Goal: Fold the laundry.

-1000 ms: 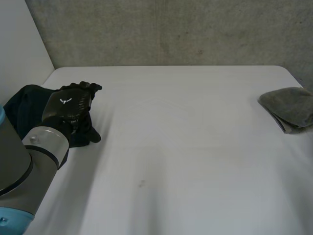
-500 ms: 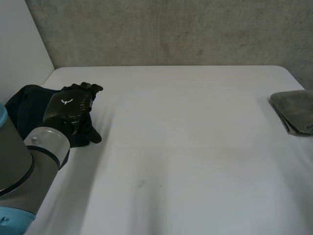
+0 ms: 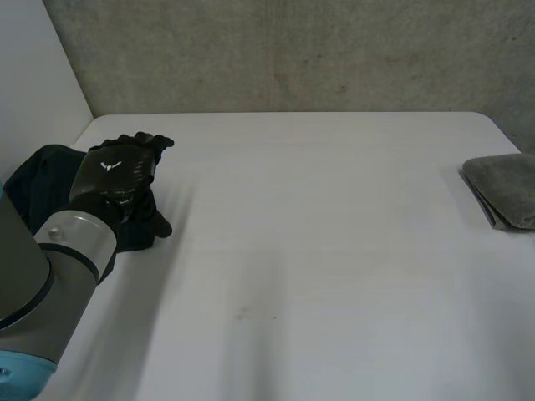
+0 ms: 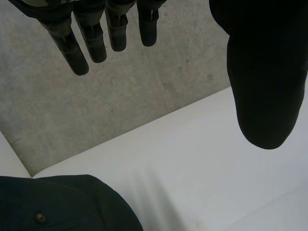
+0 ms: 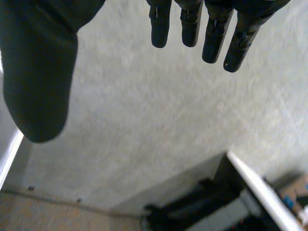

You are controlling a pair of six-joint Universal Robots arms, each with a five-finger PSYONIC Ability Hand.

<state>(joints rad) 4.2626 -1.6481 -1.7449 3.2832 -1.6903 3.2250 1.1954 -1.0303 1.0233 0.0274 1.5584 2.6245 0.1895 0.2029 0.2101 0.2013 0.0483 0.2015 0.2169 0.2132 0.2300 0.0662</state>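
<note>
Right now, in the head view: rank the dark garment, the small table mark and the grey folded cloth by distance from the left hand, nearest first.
1. The dark garment: right by the left hand, at the left edge of the table.
2. The small mark: on the near middle of the table.
3. The grey folded cloth: at the far right edge.

A white table (image 3: 334, 251) lies under soft, even light. Along its far edge stands a rough grey concrete wall (image 3: 292, 50), mottled, with a faint vertical seam. At the table's far left corner a smooth white panel (image 3: 33, 75) meets the concrete. In the right wrist view, grey wall runs down to a brownish floor (image 5: 38, 219).
</note>
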